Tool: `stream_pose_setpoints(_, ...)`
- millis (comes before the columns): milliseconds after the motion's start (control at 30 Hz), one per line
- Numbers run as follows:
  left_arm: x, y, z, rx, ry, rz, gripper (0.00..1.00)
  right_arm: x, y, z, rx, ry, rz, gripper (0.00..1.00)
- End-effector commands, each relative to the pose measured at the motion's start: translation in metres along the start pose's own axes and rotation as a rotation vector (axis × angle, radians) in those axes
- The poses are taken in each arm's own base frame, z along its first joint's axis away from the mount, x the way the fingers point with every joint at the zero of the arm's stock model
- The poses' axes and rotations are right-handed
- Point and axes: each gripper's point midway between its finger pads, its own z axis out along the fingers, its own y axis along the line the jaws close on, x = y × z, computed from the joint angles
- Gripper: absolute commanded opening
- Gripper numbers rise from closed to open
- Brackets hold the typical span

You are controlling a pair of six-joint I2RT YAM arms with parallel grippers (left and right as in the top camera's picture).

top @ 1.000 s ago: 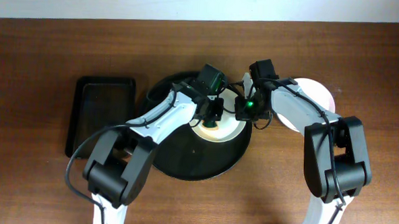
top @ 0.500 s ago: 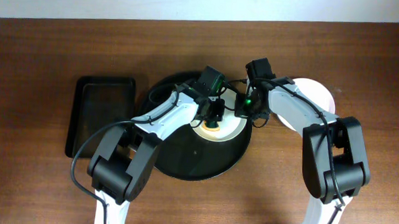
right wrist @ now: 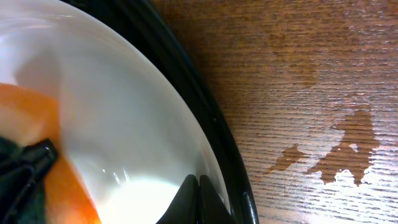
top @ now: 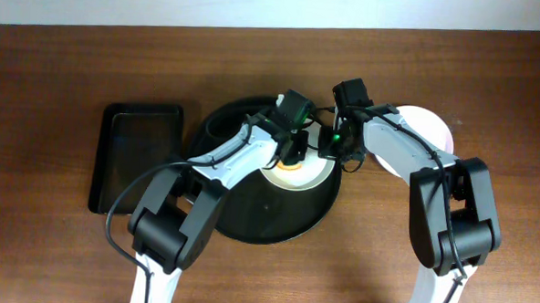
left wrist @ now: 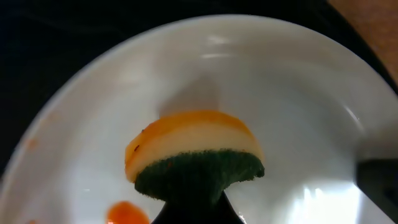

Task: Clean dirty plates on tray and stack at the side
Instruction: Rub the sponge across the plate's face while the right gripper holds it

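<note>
A white plate (top: pixel 303 178) lies in the upper right part of the round black tray (top: pixel 249 222). My left gripper (top: pixel 295 153) is shut on a sponge (left wrist: pixel 193 152), yellow-orange with a green scouring side, which is held against the plate (left wrist: pixel 286 93). An orange sauce smear (left wrist: pixel 127 213) remains beside the sponge. My right gripper (top: pixel 330 152) is shut, its closed tips (right wrist: pixel 199 186) resting on the inside of the plate (right wrist: pixel 124 124) at its right edge, just inside the tray rim (right wrist: pixel 208 118). Another white plate (top: pixel 428 127) sits on the table to the right, partly under my right arm.
A smaller rectangular black tray (top: pixel 137 155) lies to the left of the round one. Wet patches (right wrist: pixel 339 146) mark the wooden table to the right of the tray rim. Both arms crowd over the tray's upper half.
My left gripper has slid the sponge a little to the right and upward across the plate. The right gripper has stayed at the plate's edge.
</note>
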Motion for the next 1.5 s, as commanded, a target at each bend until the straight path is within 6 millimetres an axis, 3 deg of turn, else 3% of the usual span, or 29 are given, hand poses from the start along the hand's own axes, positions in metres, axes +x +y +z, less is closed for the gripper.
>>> stream_pose_setpoints(0,0.049,0.055,0.037,-0.243,0.127,0.01,0.0,0.011,-0.03,0.017,0.122,0.032,0.025,0.04)
stream_pose_setpoints(133,0.057,0.073,0.026,-0.343,0.184,0.075,0.0,0.01,-0.03,0.017,0.122,0.031,0.025,0.04)
stream_pose_setpoints(200,0.051,0.076,0.017,-0.376,0.191,0.094,0.0,0.01,-0.03,0.017,0.122,0.03,0.025,0.04)
stream_pose_setpoints(333,0.009,0.093,-0.019,-0.544,0.127,0.154,0.0,0.01,-0.03,0.017,0.122,0.031,0.025,0.04)
stream_pose_setpoints(433,-0.029,0.106,-0.061,-0.698,0.058,0.179,0.0,0.01,-0.03,0.017,0.122,0.031,0.025,0.04)
stream_pose_setpoints(633,-0.066,0.128,-0.121,-0.741,0.04,0.084,0.0,0.011,-0.03,0.017,0.122,0.032,0.025,0.04)
stream_pose_setpoints(733,-0.052,0.113,-0.112,-0.483,0.164,-0.021,0.0,0.011,-0.03,0.017,0.123,0.032,0.025,0.04)
stream_pose_setpoints(767,-0.044,0.1,-0.106,-0.36,0.212,-0.058,0.0,0.011,-0.03,0.017,0.123,0.033,0.025,0.04)
stream_pose_setpoints(800,-0.038,0.075,-0.099,-0.19,0.262,-0.096,0.0,0.011,-0.03,0.017,0.123,0.032,0.025,0.04)
stream_pose_setpoints(867,-0.043,0.052,-0.094,-0.099,0.238,-0.092,0.0,0.011,-0.03,0.017,0.122,0.032,0.025,0.04)
stream_pose_setpoints(933,-0.04,0.041,-0.09,-0.102,0.237,-0.065,0.0,0.011,-0.03,0.017,0.122,0.033,0.025,0.03)
stream_pose_setpoints(1000,-0.037,0.048,-0.091,-0.227,0.215,-0.068,0.0,0.011,-0.03,0.017,0.122,0.033,0.025,0.04)
stream_pose_setpoints(1100,-0.032,0.034,-0.089,-0.239,0.202,-0.055,0.0,0.011,-0.03,0.017,0.122,0.033,0.025,0.04)
stream_pose_setpoints(1267,-0.012,0.032,-0.057,-0.328,0.168,-0.066,0.0,0.012,-0.03,0.017,0.124,0.036,0.026,0.04)
stream_pose_setpoints(1400,0.018,0.047,-0.026,-0.363,0.201,-0.074,0.0,0.011,-0.03,0.017,0.123,0.035,0.026,0.04)
stream_pose_setpoints(1467,0.017,0.064,-0.02,-0.448,0.153,-0.056,0.0,0.011,-0.03,0.017,0.123,0.035,0.026,0.04)
